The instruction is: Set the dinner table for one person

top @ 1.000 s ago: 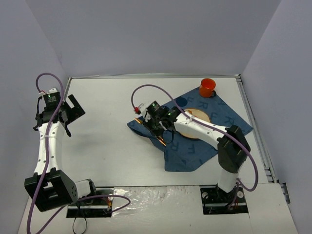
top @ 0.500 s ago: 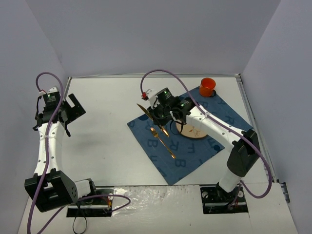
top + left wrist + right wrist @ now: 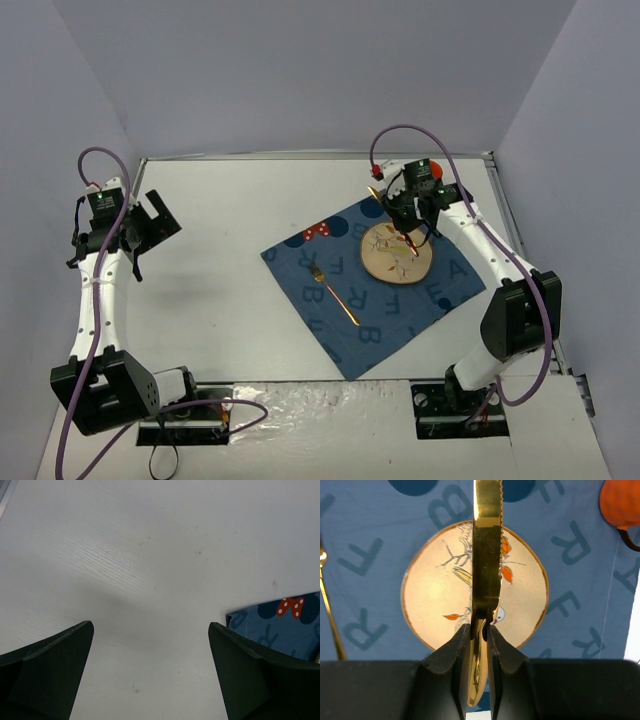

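Note:
The white dinner table point(image 3: 220, 280) carries a blue letter-printed cloth point(image 3: 340, 330) with a round cream plate point(image 3: 397, 253) on it. A gold fork point(image 3: 335, 292) lies on the cloth left of the plate. My right gripper point(image 3: 408, 222) is shut on a gold knife point(image 3: 487, 555) and holds it above the plate point(image 3: 435, 595), blade pointing away. The fork also shows at the left edge of the right wrist view point(image 3: 330, 610). My left gripper point(image 3: 150, 222) is open and empty over bare table at the far left point(image 3: 150, 625).
An orange cup point(image 3: 620, 502) stands at the cloth's far right corner; in the top view my right arm hides it. Grey walls close in the table on three sides. A cloth corner point(image 3: 280, 625) shows past the left gripper's right finger.
My right gripper has carried the knife from the cloth's left side to the right, over the plate. The cloth, bunched a second ago, now lies flat with the fork on it. The left arm is moving slowly.

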Robot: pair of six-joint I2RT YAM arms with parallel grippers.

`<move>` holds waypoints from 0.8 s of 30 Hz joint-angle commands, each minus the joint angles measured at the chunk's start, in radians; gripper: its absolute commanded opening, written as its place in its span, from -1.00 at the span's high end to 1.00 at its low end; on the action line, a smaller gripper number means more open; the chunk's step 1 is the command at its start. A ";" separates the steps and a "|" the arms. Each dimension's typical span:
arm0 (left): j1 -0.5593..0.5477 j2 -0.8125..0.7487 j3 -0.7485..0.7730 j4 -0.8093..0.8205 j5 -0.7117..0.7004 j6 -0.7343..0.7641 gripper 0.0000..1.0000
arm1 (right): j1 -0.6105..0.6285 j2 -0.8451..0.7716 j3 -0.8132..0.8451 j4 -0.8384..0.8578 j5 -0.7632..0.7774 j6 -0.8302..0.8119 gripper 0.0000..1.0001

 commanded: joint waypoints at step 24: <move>0.009 -0.050 0.005 0.065 0.056 -0.002 -0.94 | -0.355 0.251 -0.037 0.242 0.122 -0.287 1.00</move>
